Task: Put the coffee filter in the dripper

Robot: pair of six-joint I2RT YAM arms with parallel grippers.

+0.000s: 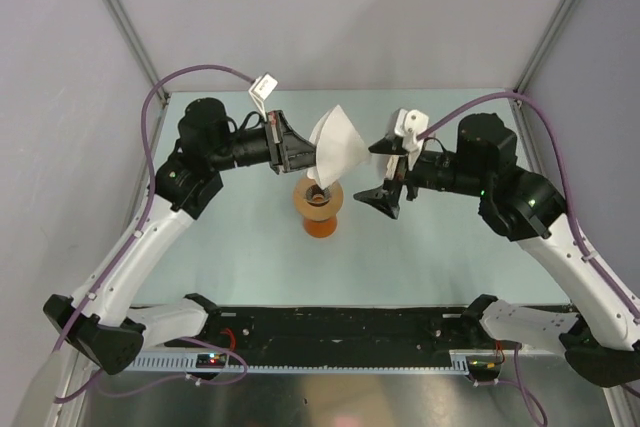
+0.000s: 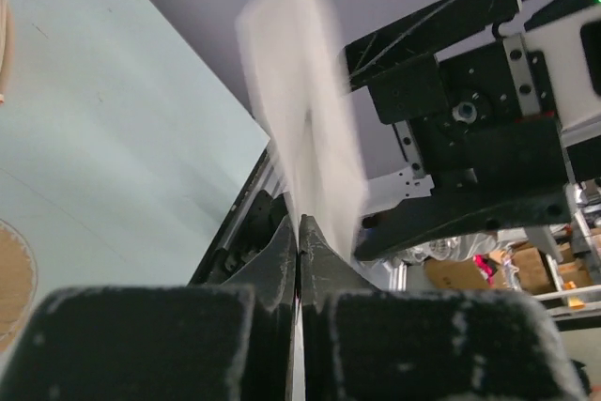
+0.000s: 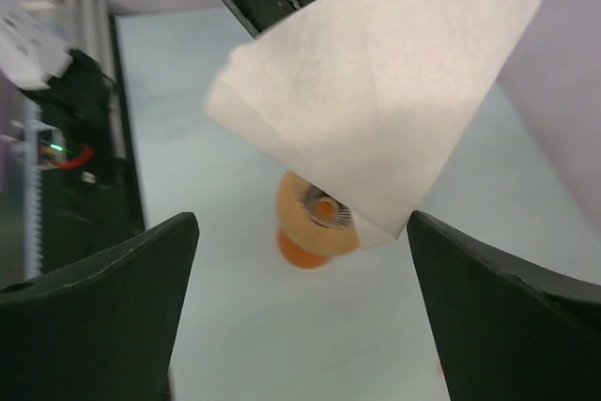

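My left gripper is shut on the coffee filter, a thin white fan-shaped paper, and holds it in the air with its tip high above the dripper. The dripper is a tan-brown ring on an orange base at the table's middle. In the left wrist view the filter rises edge-on from my shut fingertips. My right gripper is open and empty, just right of the filter. In the right wrist view the filter hangs before my open gripper, over the dripper.
The pale green table is walled by grey panels at the back and sides. A black rail with the arm bases runs along the near edge. Part of a tan round object shows at the left edge of the left wrist view.
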